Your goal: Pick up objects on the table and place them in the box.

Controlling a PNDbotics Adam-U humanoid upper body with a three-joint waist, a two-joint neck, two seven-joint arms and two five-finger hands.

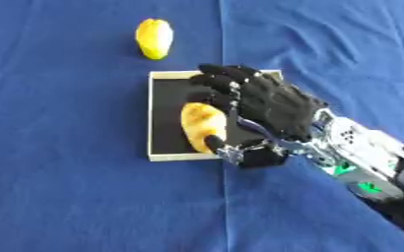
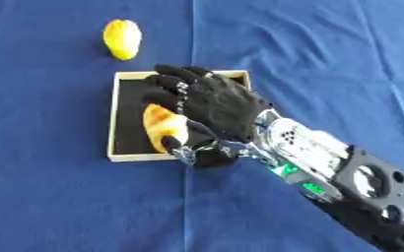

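Observation:
A shallow box [image 1: 150, 118] with a pale rim and a black floor lies in the middle of the blue cloth. My right hand [image 1: 270, 103] comes in from the lower right and sits over the box. Its fingers [image 1: 218, 81] are extended and its thumb [image 1: 214, 142] presses the near end of an orange-yellow oblong object [image 1: 200, 122], which is inside the box's outline. Whether that object rests on the floor I cannot tell. A yellow oval fruit [image 1: 154, 38] lies on the cloth beyond the box's far left corner, apart from it. My left hand does not show.
Blue cloth [image 1: 59, 187] covers the whole table, with a fold line [image 1: 223, 206] running front to back past the box. My right forearm [image 2: 326, 157] crosses the lower right.

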